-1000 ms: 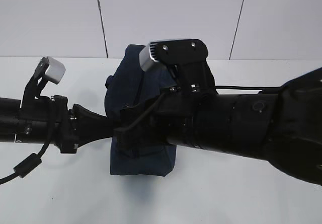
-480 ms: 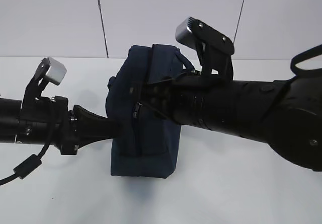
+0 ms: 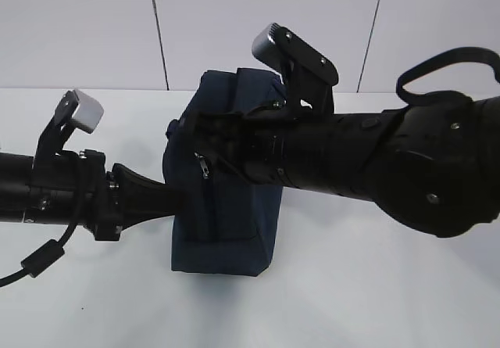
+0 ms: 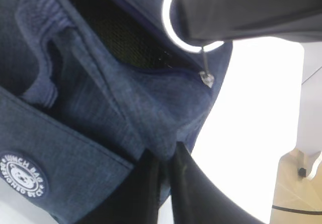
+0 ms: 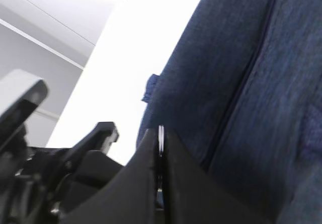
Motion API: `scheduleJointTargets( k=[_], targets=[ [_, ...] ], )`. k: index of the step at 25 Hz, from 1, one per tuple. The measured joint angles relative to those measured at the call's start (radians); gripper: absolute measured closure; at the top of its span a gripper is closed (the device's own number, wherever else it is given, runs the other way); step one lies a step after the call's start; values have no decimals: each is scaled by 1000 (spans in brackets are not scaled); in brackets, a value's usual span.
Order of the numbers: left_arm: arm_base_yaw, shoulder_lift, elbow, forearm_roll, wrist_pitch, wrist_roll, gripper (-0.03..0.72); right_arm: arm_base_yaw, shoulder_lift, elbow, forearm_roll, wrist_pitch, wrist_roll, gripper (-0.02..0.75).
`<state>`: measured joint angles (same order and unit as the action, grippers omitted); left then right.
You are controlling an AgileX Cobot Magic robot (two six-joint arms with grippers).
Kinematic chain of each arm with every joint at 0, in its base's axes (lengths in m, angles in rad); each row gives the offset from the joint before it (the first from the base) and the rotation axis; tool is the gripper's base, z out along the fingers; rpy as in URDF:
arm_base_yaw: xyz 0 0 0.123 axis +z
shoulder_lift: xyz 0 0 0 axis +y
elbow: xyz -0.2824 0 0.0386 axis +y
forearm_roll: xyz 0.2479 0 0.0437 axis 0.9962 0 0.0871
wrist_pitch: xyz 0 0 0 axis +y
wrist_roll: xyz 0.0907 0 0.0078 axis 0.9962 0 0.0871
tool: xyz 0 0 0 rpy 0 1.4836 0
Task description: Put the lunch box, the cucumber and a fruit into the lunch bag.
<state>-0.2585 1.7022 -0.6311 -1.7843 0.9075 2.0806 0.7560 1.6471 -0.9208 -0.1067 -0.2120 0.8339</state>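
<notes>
Hiding lunch bag (image 3: 223, 238) contents

The right tool (image 3: 205, 141), clamped on the ring pull (image 5: 160, 139), has been drawn leftward across the lunch bag (image 3: 226, 238). The wrist camera (image 3: 273, 39) is shifted left, exposing the bag's previously covered top.

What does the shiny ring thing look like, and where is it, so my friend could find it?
Look at the big dark blue lunch bag in the middle of the white table. Along its zipper, the right gripper pinches a thin silver ring. It is the only shiny metal loop there; everything around it is blue cloth or black robot.
</notes>
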Motion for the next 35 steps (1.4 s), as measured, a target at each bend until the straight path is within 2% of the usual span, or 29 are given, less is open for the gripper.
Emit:
scheduleJointTargets(
  k=[11, 26, 31, 35],
  targets=[
    [0, 0, -4, -6, -4, 0, 680, -80, 13, -13, -8, 39, 2, 717],
    [0, 0, -4, -7, -24, 0, 680, -85, 66, -41, -26, 18, 26, 717],
    [0, 0, -4, -7, -24, 0, 680, -85, 68, -72, -99, 81, 48, 717],
    [0, 0, -4, -5, -25, 2, 680, -83, 68, -79, -230, 119, 50, 717]
  ],
)
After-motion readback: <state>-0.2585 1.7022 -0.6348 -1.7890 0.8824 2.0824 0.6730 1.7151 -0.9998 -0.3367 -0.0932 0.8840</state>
